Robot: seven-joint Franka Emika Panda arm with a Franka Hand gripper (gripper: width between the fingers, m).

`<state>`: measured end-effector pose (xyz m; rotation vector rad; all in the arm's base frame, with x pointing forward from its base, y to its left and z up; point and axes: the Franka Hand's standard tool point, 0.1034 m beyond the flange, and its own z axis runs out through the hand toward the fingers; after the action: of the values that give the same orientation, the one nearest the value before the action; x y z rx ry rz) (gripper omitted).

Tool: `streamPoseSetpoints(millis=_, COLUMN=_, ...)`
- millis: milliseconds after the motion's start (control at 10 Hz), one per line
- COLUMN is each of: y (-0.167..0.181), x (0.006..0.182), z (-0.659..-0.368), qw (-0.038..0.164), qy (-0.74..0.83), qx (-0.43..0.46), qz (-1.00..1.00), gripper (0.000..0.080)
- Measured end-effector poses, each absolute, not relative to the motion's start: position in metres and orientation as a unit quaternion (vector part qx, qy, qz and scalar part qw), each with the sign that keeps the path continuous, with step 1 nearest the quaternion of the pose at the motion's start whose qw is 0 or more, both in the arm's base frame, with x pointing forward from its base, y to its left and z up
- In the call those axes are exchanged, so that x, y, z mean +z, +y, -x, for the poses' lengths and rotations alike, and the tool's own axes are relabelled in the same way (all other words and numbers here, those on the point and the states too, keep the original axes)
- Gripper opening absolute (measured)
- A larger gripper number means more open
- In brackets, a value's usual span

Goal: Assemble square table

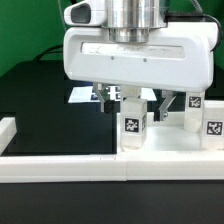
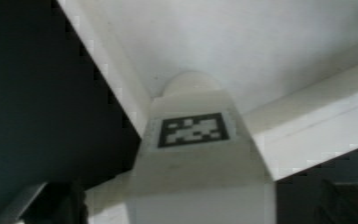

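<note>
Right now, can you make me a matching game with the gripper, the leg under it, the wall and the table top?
Things:
1. gripper
2. leg under the gripper
3. border wall
4. table top

Descriptions:
A. all black
B. carries a black-and-white tag
C. long, low and white
D. jaws open

Pairs: 1-D, 2-B, 3-C, 4-A.

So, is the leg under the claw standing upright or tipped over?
Upright: the leg stands on end below the open claw, its tag facing outward.
</note>
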<state>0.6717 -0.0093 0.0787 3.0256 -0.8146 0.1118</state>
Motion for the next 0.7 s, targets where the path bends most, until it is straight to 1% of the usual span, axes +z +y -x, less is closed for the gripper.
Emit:
streamPoseSetpoints(millis=100, y=-0.0100, x=0.0787, z=-0.6717, qw=0.003, qy=-0.260, qx=0.036, qz=-0.965, gripper=0.0517)
streamPoseSetpoints(millis=200, y=-0.0099, x=0.0787, z=-0.6717, qw=0.002, qy=-0.275, qx=0.036, qz=-0.961, gripper=0.0517)
streamPoseSetpoints(millis=300, y=-0.0095, x=0.0787, z=-0.6717, qw=0.001, qy=-0.315, qx=0.036, qz=-0.948, gripper=0.0377)
streamPoseSetpoints(millis=400, y=-0.0096, x=0.0787, z=-0.6717, qw=-0.001, qy=-0.349, qx=0.036, qz=-0.937, gripper=0.0287)
streamPoseSetpoints(millis=600, y=-0.0106, x=0.0784, z=-0.6715, qw=-0.002, qy=-0.398, qx=0.035, qz=-0.917, gripper=0.0288)
streamPoseSetpoints(millis=700, y=-0.0128, x=0.0782, z=-0.6712, qw=-0.006, qy=-0.455, qx=0.034, qz=-0.890, gripper=0.0288)
